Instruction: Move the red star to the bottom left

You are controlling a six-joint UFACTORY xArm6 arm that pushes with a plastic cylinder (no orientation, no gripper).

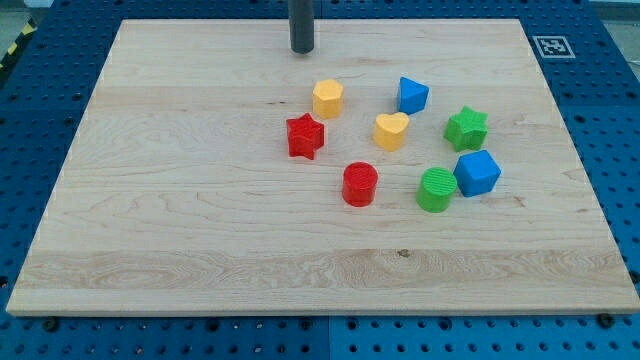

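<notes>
The red star (305,136) lies on the wooden board (180,200), a little left of the board's middle. My tip (302,49) stands near the view's top, well above the red star and apart from every block. The nearest block to the tip is the yellow hexagon (328,98), just up and right of the red star. The red cylinder (360,184) lies down and right of the star.
A yellow heart (391,130), a blue triangular block (411,95), a green star (467,128), a blue cube (477,173) and a green cylinder (436,190) cluster at the right. A marker tag (551,45) sits at the board's top right corner.
</notes>
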